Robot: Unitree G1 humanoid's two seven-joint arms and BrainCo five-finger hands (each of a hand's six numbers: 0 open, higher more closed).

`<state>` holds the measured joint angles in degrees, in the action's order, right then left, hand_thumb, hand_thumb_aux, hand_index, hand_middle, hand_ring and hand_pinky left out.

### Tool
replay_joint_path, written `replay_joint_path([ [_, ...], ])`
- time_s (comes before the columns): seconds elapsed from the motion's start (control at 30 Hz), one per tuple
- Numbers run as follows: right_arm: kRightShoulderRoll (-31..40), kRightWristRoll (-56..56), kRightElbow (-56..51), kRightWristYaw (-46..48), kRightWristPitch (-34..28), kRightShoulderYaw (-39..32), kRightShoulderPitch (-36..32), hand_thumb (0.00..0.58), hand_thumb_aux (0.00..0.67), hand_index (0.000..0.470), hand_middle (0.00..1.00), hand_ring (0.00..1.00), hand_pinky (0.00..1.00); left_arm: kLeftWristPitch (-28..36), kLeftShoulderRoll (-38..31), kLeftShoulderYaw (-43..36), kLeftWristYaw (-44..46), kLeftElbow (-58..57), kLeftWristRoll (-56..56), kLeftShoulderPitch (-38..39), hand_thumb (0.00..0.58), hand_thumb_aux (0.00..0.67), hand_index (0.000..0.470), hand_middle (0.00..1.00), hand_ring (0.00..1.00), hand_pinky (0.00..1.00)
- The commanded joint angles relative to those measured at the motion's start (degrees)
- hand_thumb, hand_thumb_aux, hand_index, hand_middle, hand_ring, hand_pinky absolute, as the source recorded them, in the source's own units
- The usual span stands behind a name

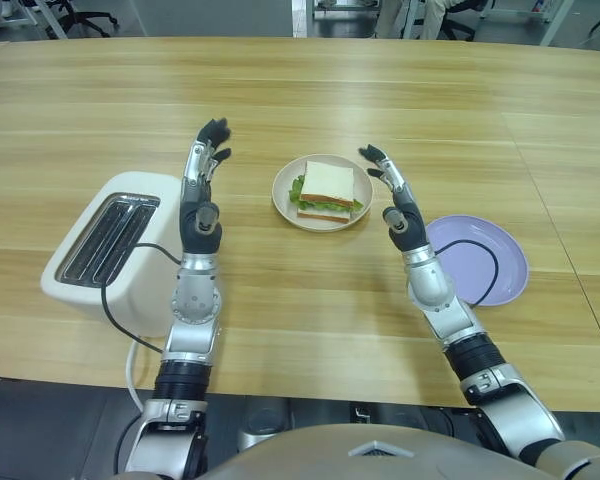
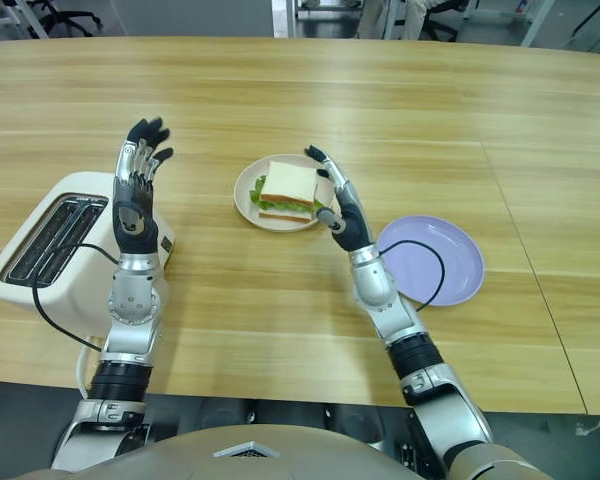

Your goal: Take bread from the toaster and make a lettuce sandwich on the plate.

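Now the lettuce sandwich (image 1: 326, 190) sits on the beige plate (image 1: 285, 208), centre of worktop (image 1: 330, 90), left hand (image 1: 202, 190) & right hand (image 1: 392, 195) raised either side, both spread, holding nothing, toaster (image 1: 105, 240) far left, purple plate (image 1: 502, 250) at right.

One toaster (image 1: 110, 235), one sandwich (image 1: 327, 190), two plates (image 1: 280, 192) (image 1: 510, 250)

A wooden table (image 1: 380, 90) bears a toaster (image 1: 110, 240), a beige plate (image 1: 320, 225) and a purple plate (image 1: 510, 250).

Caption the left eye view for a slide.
Open left hand and right hand flank the finished sandwich on its plate, toaster alongside.
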<state>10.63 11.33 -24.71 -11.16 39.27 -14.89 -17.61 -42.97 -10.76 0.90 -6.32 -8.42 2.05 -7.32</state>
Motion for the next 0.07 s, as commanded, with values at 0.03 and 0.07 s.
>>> replay_joint_path([
  [0.03, -0.9, -2.6, -0.7, 3.6, 0.5, 1.7, 0.3, 0.0, 0.0, 0.0, 0.0, 0.0, 0.0, 0.3, 0.6, 0.4, 2.6, -2.0, -2.2, -0.1, 0.0, 0.0, 0.0, 0.0, 0.0, 0.0],
  [0.07, -1.3, -3.2, -0.4, 4.5, 0.9, 1.8, 0.5, 0.0, 0.0, 0.0, 0.0, 0.0, 0.0, 0.4, 0.6, 0.0, 3.9, -2.1, -3.1, 0.2, 0.0, 0.0, 0.0, 0.0, 0.0, 0.0],
])
